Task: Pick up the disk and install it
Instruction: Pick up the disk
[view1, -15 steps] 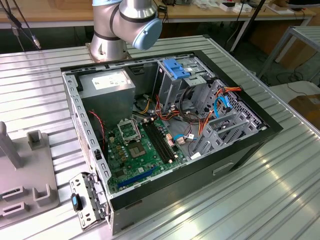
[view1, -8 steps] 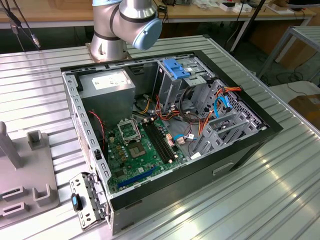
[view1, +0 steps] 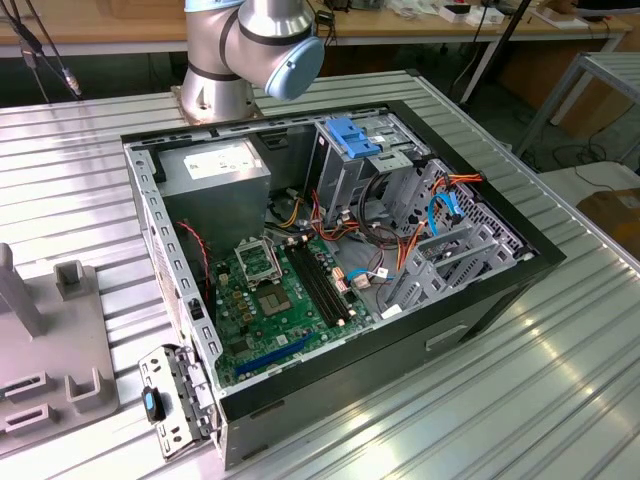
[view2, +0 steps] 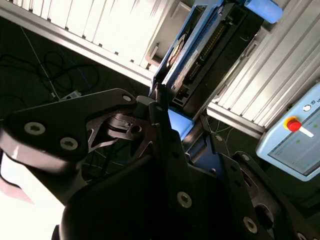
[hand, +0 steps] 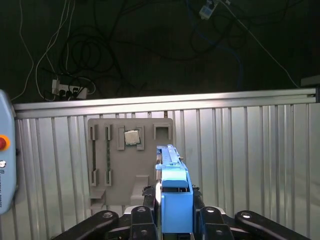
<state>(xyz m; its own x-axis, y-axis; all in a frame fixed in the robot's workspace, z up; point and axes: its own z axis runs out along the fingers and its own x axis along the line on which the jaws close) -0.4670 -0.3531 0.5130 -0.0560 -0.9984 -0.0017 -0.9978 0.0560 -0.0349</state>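
1 disk (hand: 176, 202), 1 computer case (view1: 400, 352), 1 grey tray (hand: 129, 172).

The arm (view1: 250, 45) gets chopped off by the top edge of the exterior view, and the grey fixture tray (view1: 60, 350) runs off the exterior view's left. In both wrist views the gripper (hand: 176, 199) buries the near end of the disk (hand: 172, 162). In the second wrist view the pendant (view2: 295, 135) is clipped by the frame edge.
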